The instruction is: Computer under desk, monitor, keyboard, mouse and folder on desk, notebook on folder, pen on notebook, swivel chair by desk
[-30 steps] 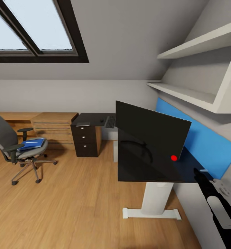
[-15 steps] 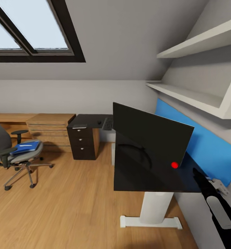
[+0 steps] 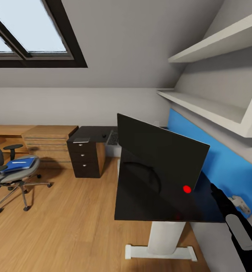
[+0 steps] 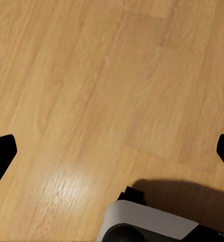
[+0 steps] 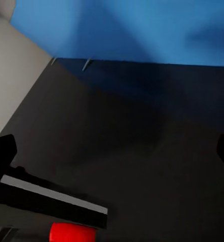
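1. Grippers first: the left gripper (image 4: 112,151) hangs over bare wood floor (image 4: 91,75), its two dark fingertips (image 4: 1,154) spread wide at the edges of the left wrist view with nothing between them.
2. Right gripper (image 5: 114,151) is likewise spread wide and empty, its fingertips (image 5: 1,151) far apart, hovering above the glossy black top of the desk (image 3: 141,204) near the blue back panel (image 5: 117,30).
3. Just beside the right gripper, on the side away from the blue panel, stands the monitor (image 3: 160,158), upright on the desk, its red dot (image 3: 186,189) at the lower corner nearest that gripper; the right wrist view catches the same red dot (image 5: 71,233) at its edge.
4. Well away from both grippers, across the floor, sits the swivel chair (image 3: 9,173), apart from the desk, with the blue folder (image 3: 18,164) lying on its seat and a thin pale line on the folder, too small to name.
5. Beyond the monitor, a black cabinet desk (image 3: 86,151) with drawer knobs carries the keyboard (image 3: 112,138), a small dark object that looks like the mouse (image 3: 104,135), and a flat grey item (image 3: 80,140), probably the notebook.
6. White wall shelves (image 3: 216,75) run above the blue panel, over the right gripper.
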